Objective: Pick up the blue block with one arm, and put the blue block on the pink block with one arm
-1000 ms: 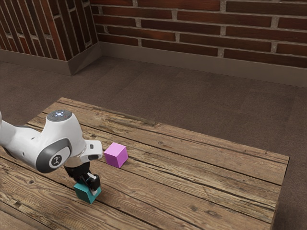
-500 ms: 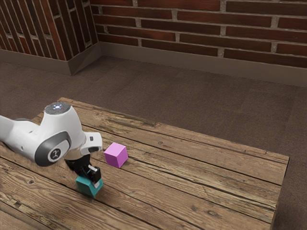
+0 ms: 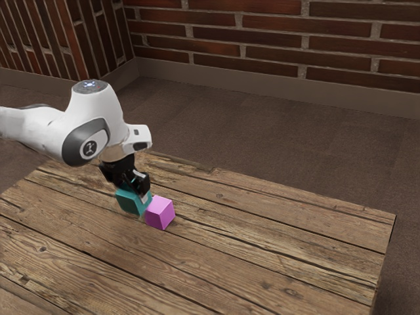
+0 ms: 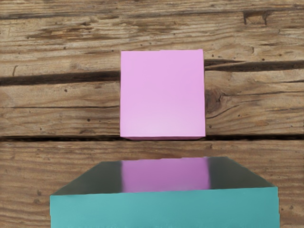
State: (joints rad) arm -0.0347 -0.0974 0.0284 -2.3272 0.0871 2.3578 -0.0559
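Since the tool (image 3: 134, 186) grips the blue block (image 3: 133, 202) up off the table (image 3: 275, 249), just beside the pink block (image 3: 159, 213) and not over it yet, pickup's done, so only the placing's left.

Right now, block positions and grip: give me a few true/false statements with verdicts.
1. The jaws are shut on the blue block. True.
2. The blue block rests on the table. False: it is held up, clear of the wood.
3. The pink block sits flat on the table. True.
4. The blue block is stacked on the pink block. False: it hangs beside the pink block, toward the exterior view's left, not on top of it.
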